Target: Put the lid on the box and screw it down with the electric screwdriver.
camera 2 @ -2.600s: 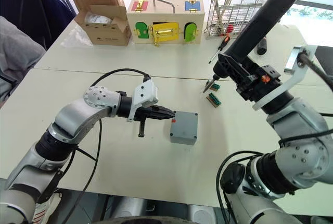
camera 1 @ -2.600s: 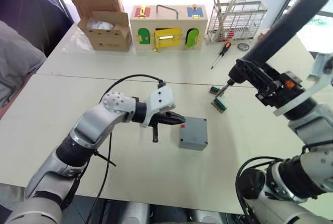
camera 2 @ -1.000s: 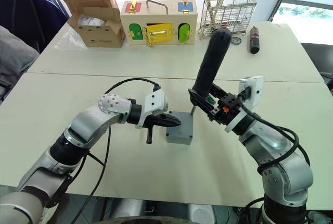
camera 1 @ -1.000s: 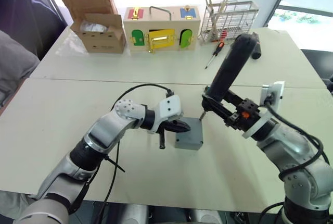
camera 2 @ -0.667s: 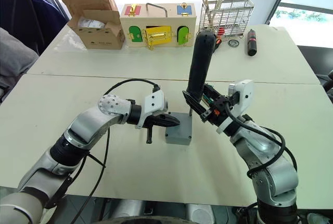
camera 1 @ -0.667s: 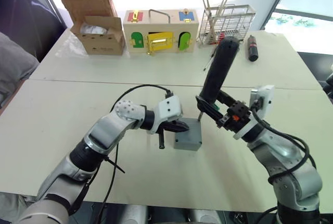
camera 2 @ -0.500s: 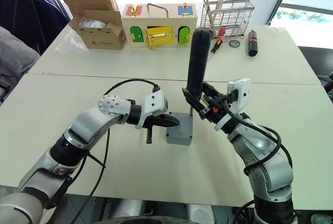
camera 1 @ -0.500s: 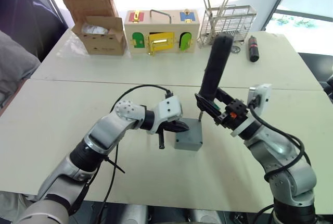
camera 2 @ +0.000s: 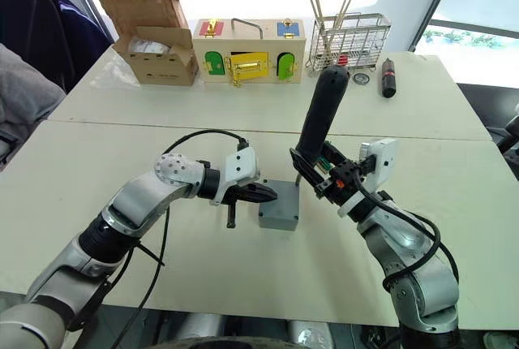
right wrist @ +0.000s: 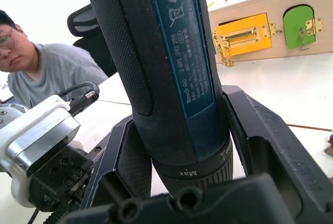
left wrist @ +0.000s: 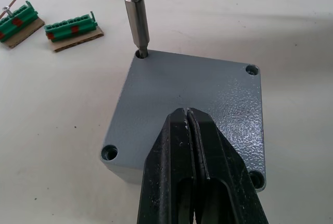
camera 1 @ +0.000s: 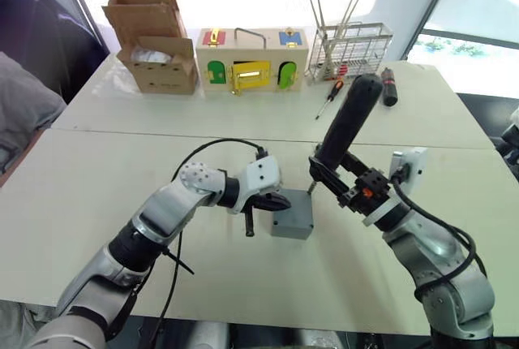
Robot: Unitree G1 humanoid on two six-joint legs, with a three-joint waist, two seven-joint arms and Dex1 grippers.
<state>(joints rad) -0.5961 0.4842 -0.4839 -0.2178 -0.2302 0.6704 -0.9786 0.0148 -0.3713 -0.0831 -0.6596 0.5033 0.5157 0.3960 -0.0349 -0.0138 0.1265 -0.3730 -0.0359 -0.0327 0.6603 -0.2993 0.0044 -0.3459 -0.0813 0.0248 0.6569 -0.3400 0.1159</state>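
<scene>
Table (camera 1: 97, 162) carried the lot; wooden box with coloured doors (camera 1: 252, 61), cardboard carton (camera 1: 154, 40) and wire rack (camera 1: 350, 40) sat along the far edge, well apart from the work; slim hand screwdriver (camera 1: 328, 95) and a short black cylinder (camera 1: 388, 88) lay near the rack; two green terminal blocks (left wrist: 49, 25) lay on the table just beyond the box. Right gripper (camera 2: 328, 174) was clamped round the lower barrel of the electric screwdriver (camera 2: 318, 126), tool tilted, bit dropped into one corner screw hole of the lid (left wrist: 192, 101); lid sat flush on the box (camera 2: 279, 207), mid-table between both arms. Left gripper (left wrist: 188, 130) had fingers pressed together holding nothing, tips resting on or just over the middle of the lid, apparently steadying it; contact couldn't be confirmed. Judgement: box is light rigid plastic, lid textured but the part will likely skate or spin under driver torque, so hold-down matters; driver looks hefty and top-heavy, best gripped low on the rubbered barrel as here; bit needs to stay square to the hole or it cams out; other three corner holes not yet driven, can't tell if screws are seated.
</scene>
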